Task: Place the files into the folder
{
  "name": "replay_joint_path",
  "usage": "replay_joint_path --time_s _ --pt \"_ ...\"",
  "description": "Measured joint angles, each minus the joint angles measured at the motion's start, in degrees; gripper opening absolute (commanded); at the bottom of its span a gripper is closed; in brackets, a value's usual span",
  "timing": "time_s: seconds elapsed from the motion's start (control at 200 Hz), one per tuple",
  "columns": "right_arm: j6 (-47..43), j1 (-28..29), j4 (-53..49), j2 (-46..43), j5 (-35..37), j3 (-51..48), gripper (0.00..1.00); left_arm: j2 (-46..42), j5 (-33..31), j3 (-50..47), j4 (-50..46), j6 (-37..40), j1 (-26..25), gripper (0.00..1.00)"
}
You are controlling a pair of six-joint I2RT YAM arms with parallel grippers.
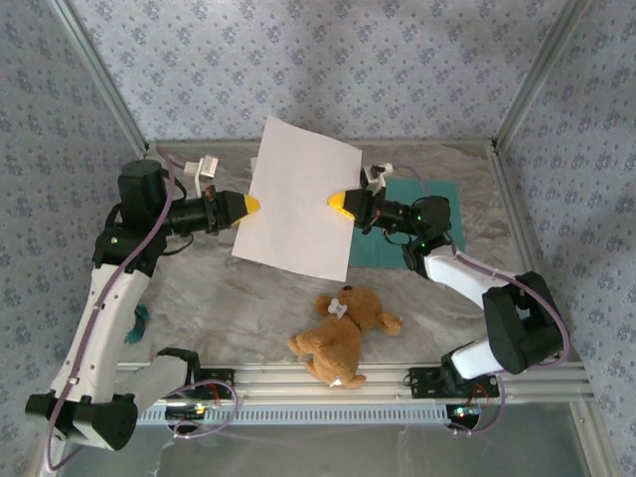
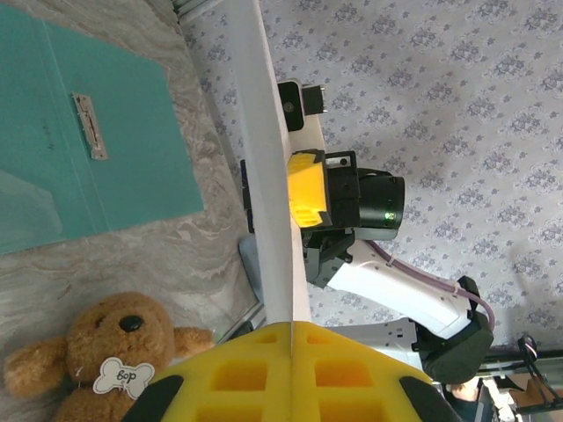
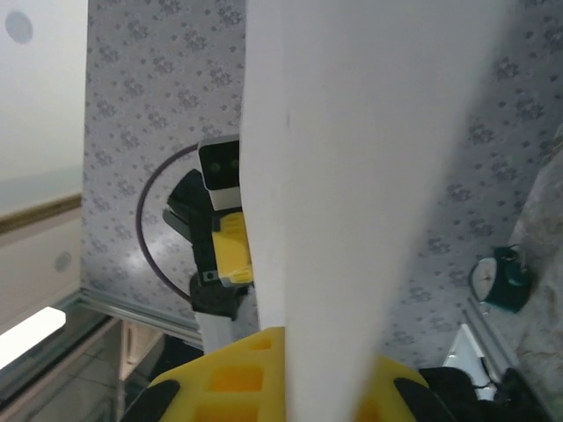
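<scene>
Left gripper clamped on one side edge of files, right gripper clamped on opposite edge. Files white, unmarked, flat, held above table. Teal folder open flat on table.

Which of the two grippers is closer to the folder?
The right gripper, pinching the white paper sheet's right edge: the thin teal card folder lies under its arm. The left gripper holds the opposite edge.

White files aloft, teal folder flat
</scene>
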Motion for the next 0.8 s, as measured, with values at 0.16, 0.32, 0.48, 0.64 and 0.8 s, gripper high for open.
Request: replay_joint_path --time_s 0.16,0.32,0.48,0.64,0.8 --pt "-6.6 0.1 -8.3 -3.7 -1.0 0.0 0.0 -0.2 -0.8 0.0 -0.4 0.9 0.0 0.55" --pt "-24.6 -0.9 -34.5 -10.9 -1.8 3.8 0.0 -0.2 -5.7 0.6 -6.0 4.8 0.0 0.62" --pt "-49.4 -2.1 -70.1 -14.8 3.7 16.5 0.0 -0.2 -9.9 1.0 -9.9 7.7 0.0 0.69" --pt "-64.8 -4.4 -91.7 -16.4 10.6 23.3 0.0 0.1 -15.9 1.7 -14.2 10.8 0.0 0.72" --pt "-75.7 -5.0 -107.3 -16.1 20.6 30.2 0.0 0.7 -19.7 0.9 -13.6 11.1 -0.1 0.71"
